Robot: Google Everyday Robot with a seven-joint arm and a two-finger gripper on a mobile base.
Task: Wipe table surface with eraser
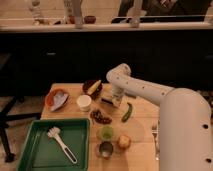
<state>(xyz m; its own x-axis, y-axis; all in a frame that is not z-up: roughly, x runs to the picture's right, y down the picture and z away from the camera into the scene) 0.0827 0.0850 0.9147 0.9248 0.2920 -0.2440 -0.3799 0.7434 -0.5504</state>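
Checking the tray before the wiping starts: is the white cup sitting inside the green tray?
No, the white cup stands on the table surface beyond the green tray, left of the hand.

The one camera is looking down from behind the arm, facing the table surface [145, 107] and gripper [116, 100].

Tool [115, 98] over table surface [142, 135]; cup [84, 102] left.

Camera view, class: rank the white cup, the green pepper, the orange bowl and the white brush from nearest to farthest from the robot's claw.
Claw sits mid-table.
1. Green pepper, beside it.
2. White cup, other side.
3. Orange bowl, table's far end.
4. White brush, in the green tray.
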